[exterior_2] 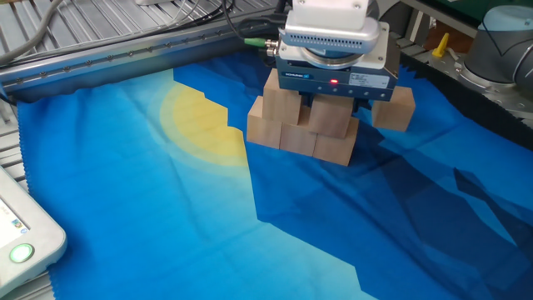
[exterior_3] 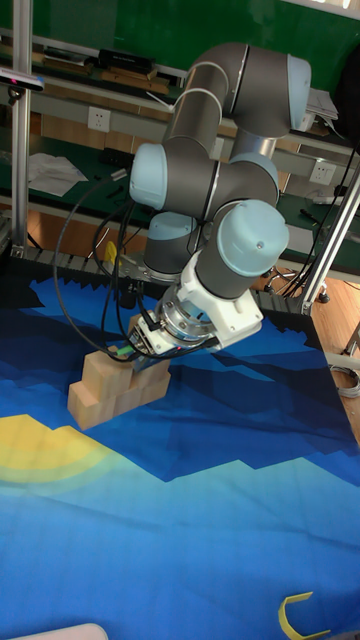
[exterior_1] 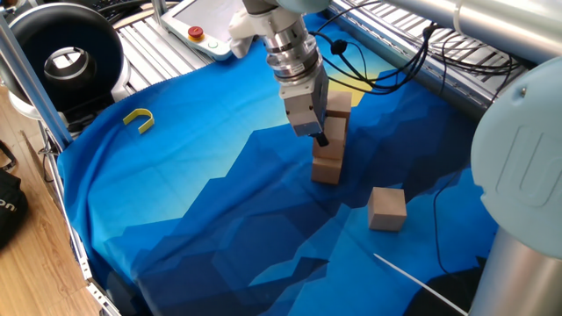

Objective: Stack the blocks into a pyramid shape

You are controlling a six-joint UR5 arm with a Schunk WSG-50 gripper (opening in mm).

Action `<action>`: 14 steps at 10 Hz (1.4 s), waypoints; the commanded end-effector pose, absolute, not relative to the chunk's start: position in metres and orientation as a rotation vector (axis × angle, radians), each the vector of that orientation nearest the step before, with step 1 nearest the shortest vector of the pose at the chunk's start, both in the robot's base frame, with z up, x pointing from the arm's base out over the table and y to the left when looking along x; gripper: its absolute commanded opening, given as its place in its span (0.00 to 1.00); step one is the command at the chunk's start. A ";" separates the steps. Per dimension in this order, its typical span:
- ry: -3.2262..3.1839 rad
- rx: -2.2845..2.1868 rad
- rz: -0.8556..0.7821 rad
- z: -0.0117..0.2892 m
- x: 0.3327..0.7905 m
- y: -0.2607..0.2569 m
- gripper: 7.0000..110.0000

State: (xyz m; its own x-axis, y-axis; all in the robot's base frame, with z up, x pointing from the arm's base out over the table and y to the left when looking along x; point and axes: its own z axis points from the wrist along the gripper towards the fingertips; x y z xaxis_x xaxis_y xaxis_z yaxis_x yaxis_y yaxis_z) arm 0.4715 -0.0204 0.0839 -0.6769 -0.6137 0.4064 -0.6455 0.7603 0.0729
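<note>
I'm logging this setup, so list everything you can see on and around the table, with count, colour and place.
Stacked blocks: at least five, light-brown wood, in two layers on the cloth under the gripper.
Loose block: one, light-brown, alone on the cloth apart from the stack.
Yellow U-shaped piece: one, near the cloth's edge, far from the stack.
Cloth: one, blue with a yellow patch, covering the table.
Pendant: one, white with a red button, beyond the cloth.
Black round device: one, beside the table's corner.
Gripper: one, at the stack's upper layer; whether it is open or shut cannot be told.
</note>
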 end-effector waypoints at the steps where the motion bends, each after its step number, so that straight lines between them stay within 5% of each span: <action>1: -2.555 0.955 0.071 0.083 0.469 -0.013 0.36; 11: -2.563 0.976 0.019 0.081 0.473 -0.012 0.36; 12: -2.566 0.978 0.019 0.080 0.474 -0.012 0.57; 14: -2.584 0.979 0.026 0.073 0.477 -0.009 0.57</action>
